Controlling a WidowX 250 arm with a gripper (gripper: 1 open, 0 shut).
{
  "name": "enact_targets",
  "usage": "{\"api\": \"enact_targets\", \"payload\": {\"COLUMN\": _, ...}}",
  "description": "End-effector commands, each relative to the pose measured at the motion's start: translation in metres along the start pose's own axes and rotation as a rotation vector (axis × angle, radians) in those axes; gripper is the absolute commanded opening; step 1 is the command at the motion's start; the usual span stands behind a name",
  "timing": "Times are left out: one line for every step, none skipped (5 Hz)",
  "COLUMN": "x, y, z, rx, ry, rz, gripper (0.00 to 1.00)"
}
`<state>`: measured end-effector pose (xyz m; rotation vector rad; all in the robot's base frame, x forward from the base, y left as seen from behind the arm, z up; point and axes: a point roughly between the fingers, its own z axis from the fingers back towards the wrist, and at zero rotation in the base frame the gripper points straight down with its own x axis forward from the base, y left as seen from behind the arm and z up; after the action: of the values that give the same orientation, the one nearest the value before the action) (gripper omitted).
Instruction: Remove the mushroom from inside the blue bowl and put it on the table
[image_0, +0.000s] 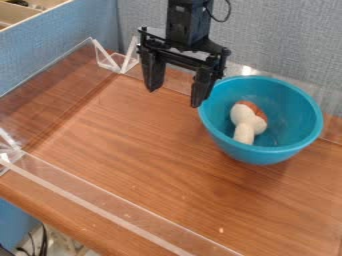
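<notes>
The gripper (179, 86), fingers spread, hangs left of the bowl (297, 140); descending carelessly, it could clip the rim and miss the mushroom (246, 120).

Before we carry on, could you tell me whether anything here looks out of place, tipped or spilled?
Only the mushroom: it lies on its side inside the blue bowl rather than on the table. The bowl sits upright, nothing has spilled, and the open gripper holds nothing.

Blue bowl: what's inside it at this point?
The blue bowl holds only the mushroom, lying on its side, cream stem toward the camera. The near wall hides part of the bowl's floor. The open hand is outside the bowl.
</notes>
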<state>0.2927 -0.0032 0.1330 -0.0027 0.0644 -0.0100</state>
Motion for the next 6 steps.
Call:
{"api": "enact_targets", "payload": {"x": 0.008, "y": -0.013, "z": -0.006, "rx": -0.006, "ry": 0.001, "rz": -0.027, "gripper": 1.0}}
{"api": "enact_targets", "payload": {"x": 0.022, "y": -0.041, "z": -0.018, "rx": -0.018, "ry": -0.001, "rz": -0.085, "gripper": 1.0}}
{"api": "enact_targets", "payload": {"x": 0.043, "y": -0.079, "z": -0.03, "rx": -0.024, "ry": -0.026, "rz": -0.143, "gripper": 1.0}}
{"api": "enact_targets", "payload": {"x": 0.055, "y": -0.095, "z": -0.047, "rx": -0.019, "ry": -0.021, "rz": -0.164, "gripper": 1.0}}
{"api": "enact_targets", "payload": {"x": 0.06, "y": -0.094, "z": -0.053, "rx": -0.015, "ry": -0.017, "rz": -0.16, "gripper": 0.0}}
{"api": "enact_targets", "payload": {"x": 0.06, "y": -0.092, "z": -0.052, "rx": -0.016, "ry": -0.019, "rz": -0.16, "gripper": 0.0}}
